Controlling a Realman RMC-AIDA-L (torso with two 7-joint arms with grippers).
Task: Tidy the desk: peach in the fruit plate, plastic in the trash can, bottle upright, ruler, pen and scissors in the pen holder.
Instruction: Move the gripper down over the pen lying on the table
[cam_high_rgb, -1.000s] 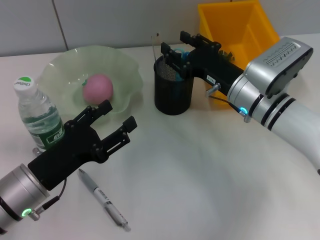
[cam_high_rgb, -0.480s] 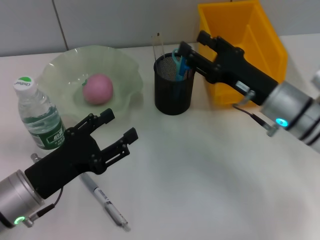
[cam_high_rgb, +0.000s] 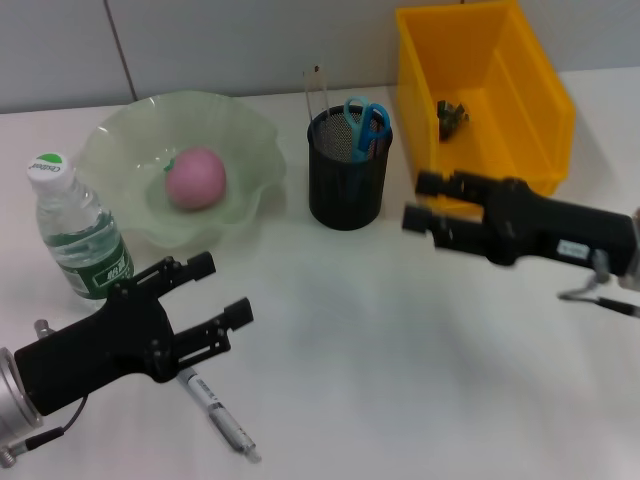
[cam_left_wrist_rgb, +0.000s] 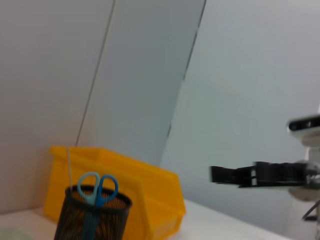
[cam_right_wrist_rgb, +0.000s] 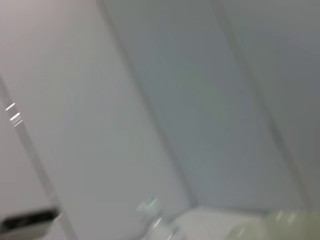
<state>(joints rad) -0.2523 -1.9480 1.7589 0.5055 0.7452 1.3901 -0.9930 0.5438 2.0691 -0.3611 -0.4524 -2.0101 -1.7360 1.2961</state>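
Black left gripper (cam_high_rgb: 221, 293) spread wide over pen (cam_high_rgb: 212, 399), right gripper (cam_high_rgb: 426, 203) parted, both empty

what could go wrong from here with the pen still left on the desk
1. The pen lies flat on the table, partly under the open left gripper; gripping something so thin and low could end in a slip or fingers scraping the table.
2. The upright bottle stands close beside the left arm; a swing might topple it.
3. The pen holder already holds scissors; the pen may catch on them going in.
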